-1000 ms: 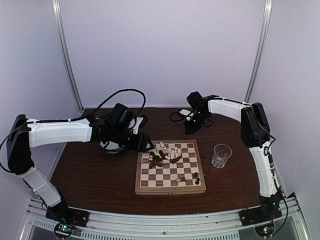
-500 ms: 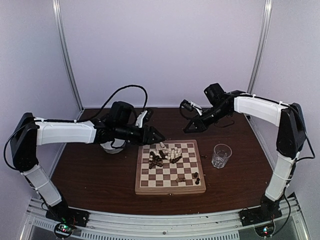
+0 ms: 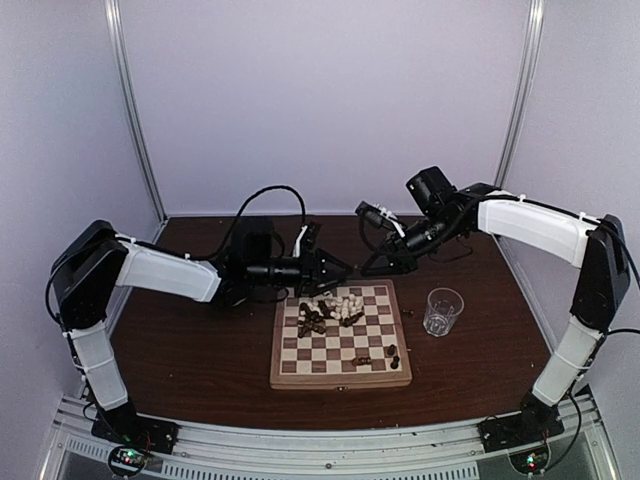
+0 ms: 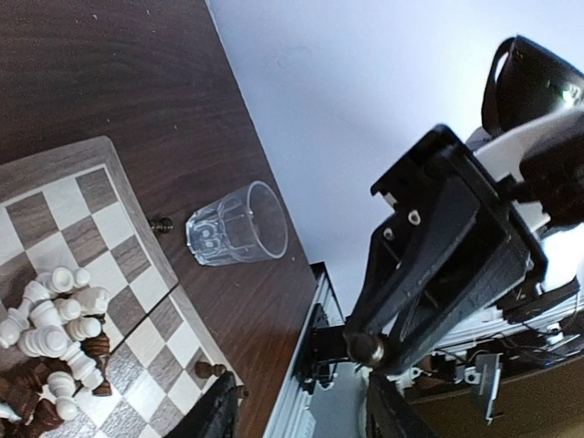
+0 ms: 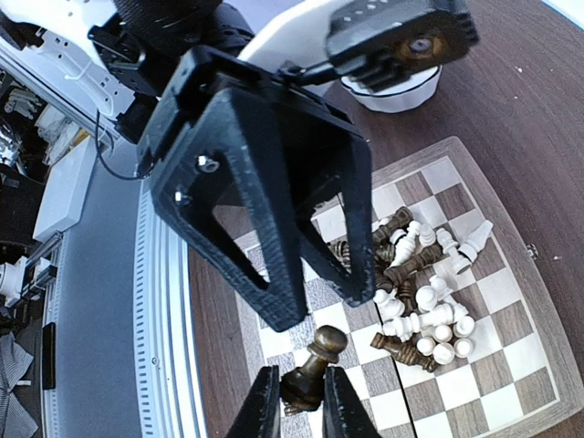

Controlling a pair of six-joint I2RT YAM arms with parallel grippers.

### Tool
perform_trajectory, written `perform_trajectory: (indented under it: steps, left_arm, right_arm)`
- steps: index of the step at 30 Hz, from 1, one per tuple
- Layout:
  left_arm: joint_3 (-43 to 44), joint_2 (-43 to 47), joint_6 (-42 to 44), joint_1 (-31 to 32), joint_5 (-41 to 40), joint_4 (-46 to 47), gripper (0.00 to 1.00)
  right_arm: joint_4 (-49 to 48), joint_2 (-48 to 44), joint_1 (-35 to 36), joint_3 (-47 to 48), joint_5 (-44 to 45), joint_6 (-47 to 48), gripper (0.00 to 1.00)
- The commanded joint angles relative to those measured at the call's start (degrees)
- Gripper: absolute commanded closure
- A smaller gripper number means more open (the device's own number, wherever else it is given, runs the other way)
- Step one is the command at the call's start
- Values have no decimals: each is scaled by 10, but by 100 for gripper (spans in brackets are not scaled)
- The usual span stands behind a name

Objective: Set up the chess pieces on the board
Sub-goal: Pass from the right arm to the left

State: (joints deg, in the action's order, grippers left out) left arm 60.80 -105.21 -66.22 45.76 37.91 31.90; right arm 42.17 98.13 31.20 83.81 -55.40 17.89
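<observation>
Now meeting at the checked wooden board's (image 3: 340,383) twelve o'clock — right hand (image 5: 303,401) pinches a dark wooden pawn (image 5: 308,365), left hand (image 3: 342,268) half-open, empty — probable handover.

We cannot tell the chess pieces (image 3: 330,312) apart by type in the top view: too small. The left wrist view cuts off the board (image 4: 96,187) at left and bottom. In the right wrist view, the left end effector (image 5: 324,306) hides part of the white bowl (image 5: 397,91). The bottom edge crops the right end effector (image 5: 303,401) around a dark piece (image 5: 315,360).

Left claw (image 4: 301,415) parted; right claw (image 5: 303,394) pinching pawn (image 5: 316,361).
</observation>
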Motion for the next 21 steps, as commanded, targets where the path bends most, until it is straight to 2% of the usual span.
perform_trajectory:
  steps: [1,7,21]
  left_arm:
    - [-14,-31,-130,3,19,196,53]
    - [-14,-68,-204,6,20,294,59]
    - [-17,-71,-216,16,21,293,71]
  right_arm:
    - [2,-20,12,-11,-1,22,94]
    - [2,-25,19,-13,12,25,95]
    - [-5,-21,21,-11,23,23,95]
